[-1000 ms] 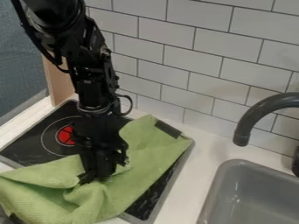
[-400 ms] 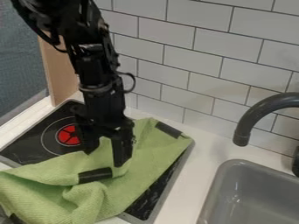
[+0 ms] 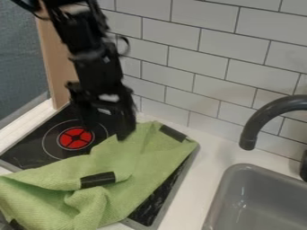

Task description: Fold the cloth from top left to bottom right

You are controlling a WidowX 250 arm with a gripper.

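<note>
The gripper (image 3: 107,131) hangs open above the stove, over the upper left edge of the cloth, with nothing between its fingers. Below it the green cloth (image 3: 138,166) lies rumpled across the front and right of the stove. A dark patch marks its far corner near the wall, and another dark patch (image 3: 98,179) shows on top of the folded-over part. The cloth's left portion bunches toward the lower left of the view.
The black stove top (image 3: 30,148) has a red burner (image 3: 75,138) left of the cloth. A grey sink (image 3: 264,197) with a dark faucet (image 3: 269,110) stands at the right. White tiled wall (image 3: 198,67) rises behind.
The gripper has let go of the dark-patched part of the cloth, opened, and risen up and back. The cloth stays folded over where it was released.
</note>
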